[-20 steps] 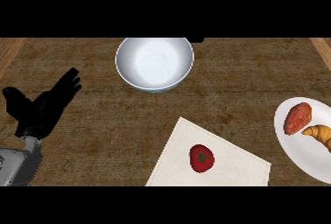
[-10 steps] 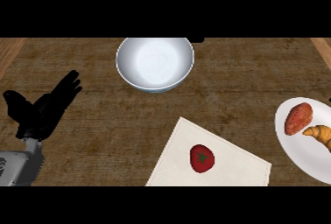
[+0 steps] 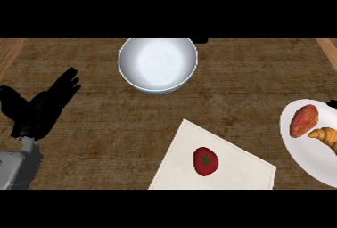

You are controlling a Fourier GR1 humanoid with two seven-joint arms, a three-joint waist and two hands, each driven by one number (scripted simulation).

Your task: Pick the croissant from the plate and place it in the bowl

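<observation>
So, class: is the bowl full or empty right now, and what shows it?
Empty. The bowl shows only its bare white inside; the croissant lies on the plate at the view's right edge.

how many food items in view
3: croissant and sweet potato on the plate at right, tomato on the white board, lower centre. The plate is cut off; more may hide there.

The counter (image 3: 250, 80) has a brown, rough-looking top. A white bowl (image 3: 158, 64) stands at its far side, near the middle. A white plate (image 3: 309, 156) lies at the right edge, partly cut off. A white mat (image 3: 244, 171) lies at the near side, turned at an angle, apart from both
</observation>
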